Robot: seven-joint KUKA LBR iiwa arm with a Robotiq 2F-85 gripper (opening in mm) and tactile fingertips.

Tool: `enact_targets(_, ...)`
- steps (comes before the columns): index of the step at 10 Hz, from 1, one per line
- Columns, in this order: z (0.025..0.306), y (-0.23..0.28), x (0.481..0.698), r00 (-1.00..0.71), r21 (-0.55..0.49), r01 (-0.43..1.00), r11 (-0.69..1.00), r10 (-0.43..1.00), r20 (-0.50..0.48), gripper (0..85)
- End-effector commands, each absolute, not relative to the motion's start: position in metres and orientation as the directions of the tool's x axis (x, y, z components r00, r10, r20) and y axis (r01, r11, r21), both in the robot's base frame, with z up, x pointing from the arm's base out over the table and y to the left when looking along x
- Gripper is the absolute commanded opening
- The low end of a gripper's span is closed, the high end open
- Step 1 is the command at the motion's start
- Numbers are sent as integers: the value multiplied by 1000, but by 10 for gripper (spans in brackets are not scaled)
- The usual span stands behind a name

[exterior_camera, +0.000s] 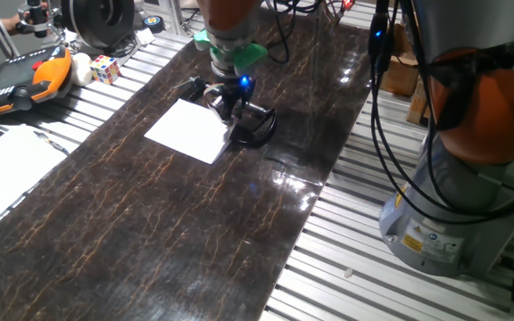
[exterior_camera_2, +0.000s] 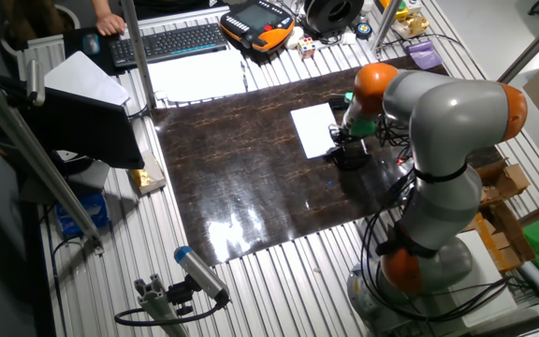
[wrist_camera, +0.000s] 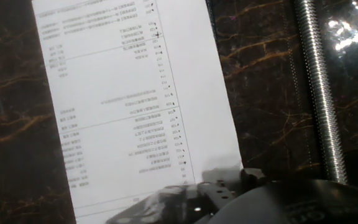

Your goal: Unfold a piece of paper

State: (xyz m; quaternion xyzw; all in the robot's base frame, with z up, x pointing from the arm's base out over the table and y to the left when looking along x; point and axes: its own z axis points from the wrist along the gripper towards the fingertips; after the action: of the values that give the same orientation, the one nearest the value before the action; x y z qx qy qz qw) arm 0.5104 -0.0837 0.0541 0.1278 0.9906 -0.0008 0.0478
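I have the claw low over the dark marbled tabletop, right at the near-right edge of the piece of paper. From one fixed view the paper lies flat on the tabletop, a white sheet turned at an angle, and the black curved clamp sits just beside it, under and around the claw. I cannot tell whether the claw is wide or narrow, since its fingers are lost against the black clamp (a blue light glows on the wrist above them).

From the other fixed view the paper sits near the middle of the tabletop, with the arm bent over it and the claw at its right edge.

In the hand view the paper fills the left-centre, and faint reversed print shows on it. A threaded metal rod runs down the right side, apart from the paper. A blurred dark shape covers the bottom of the picture, over the paper's lower corner.
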Motion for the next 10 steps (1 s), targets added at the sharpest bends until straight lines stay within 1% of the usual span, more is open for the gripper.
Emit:
enact_targets(1, 54, -83, 511, -963, 18, 250, 968, 251, -94, 10)
enact_targets(3, 56, -79, 514, -965, 9, 244, 970, 244, -98, 10)
enact_targets(6, 67, -64, 522, -966, 5, 248, 969, 247, -74, 10)
enact_targets(8, 83, -41, 530, -957, 16, 287, 958, 287, -42, 10)
enact_targets(10, 103, -7, 537, -943, -19, 330, 944, 330, -38, 10)
